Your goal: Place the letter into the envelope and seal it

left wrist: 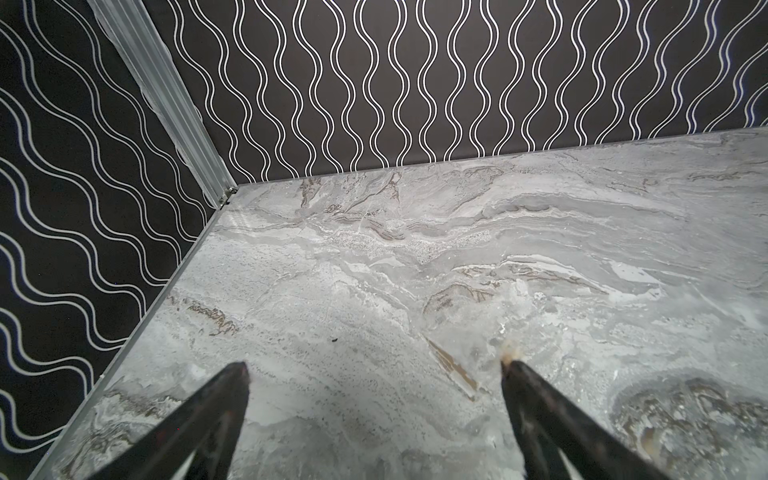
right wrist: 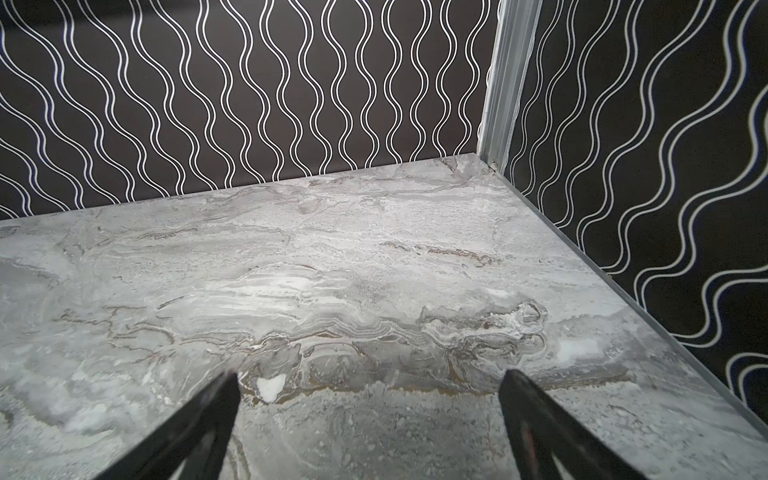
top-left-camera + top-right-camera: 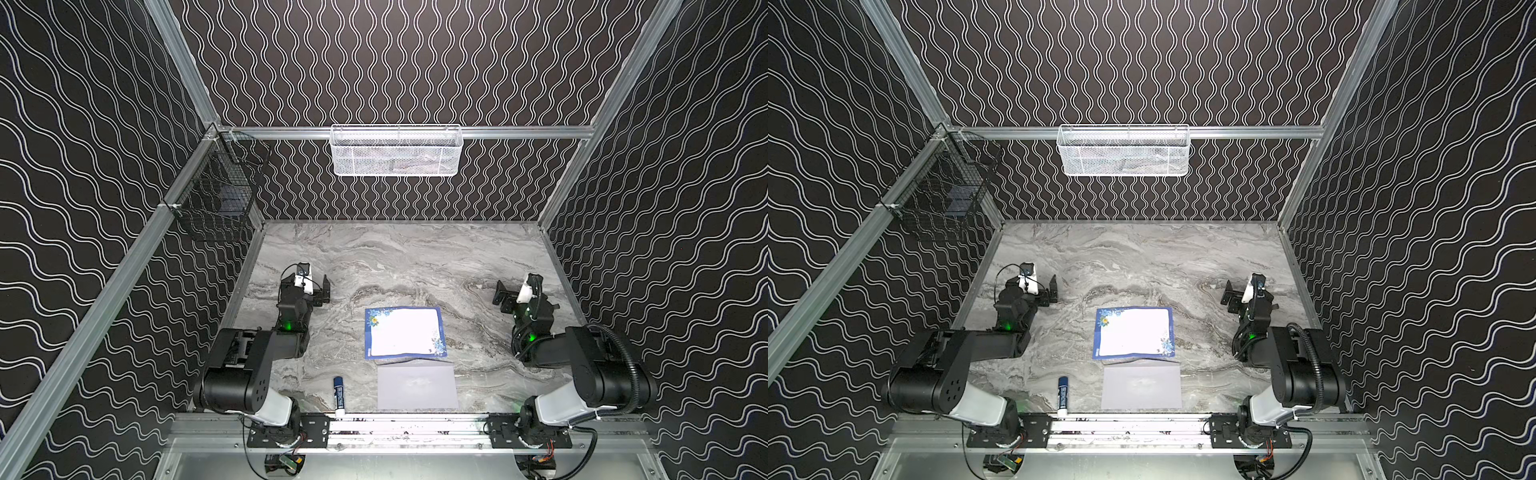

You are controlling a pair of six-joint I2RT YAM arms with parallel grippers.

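Items counted: one letter (image 3: pixel 405 332) (image 3: pixel 1134 332), one envelope (image 3: pixel 417 386) (image 3: pixel 1141 387), one glue stick (image 3: pixel 338 392) (image 3: pixel 1062 395), two baskets, two grippers.

Both top views show the letter lying flat at the middle of the table (image 3: pixel 395 257) (image 3: pixel 1133 257), with its blue border and flower corners facing up. The envelope lies flat just beside it on the near side. Whether their edges touch cannot be told. The glue stick lies to the left of the envelope, apart from it, with its white end at the front rail (image 3: pixel 407 426).

The left gripper (image 3: pixel 322 291) (image 1: pixel 374 365) is spread wide with nothing between its fingers. It hovers over bare table, well left of the letter. The right gripper (image 3: pixel 503 297) (image 2: pixel 370 376) is likewise spread wide and holds nothing, well right of the letter.

The table surface is grey marble-patterned. The walls (image 3: pixel 395 62) are black with white wavy lines and set in a metal frame. The white basket (image 3: pixel 397 151) hangs on the back wall. The black basket (image 3: pixel 216 199) hangs in the back left corner. Their contents cannot be made out.
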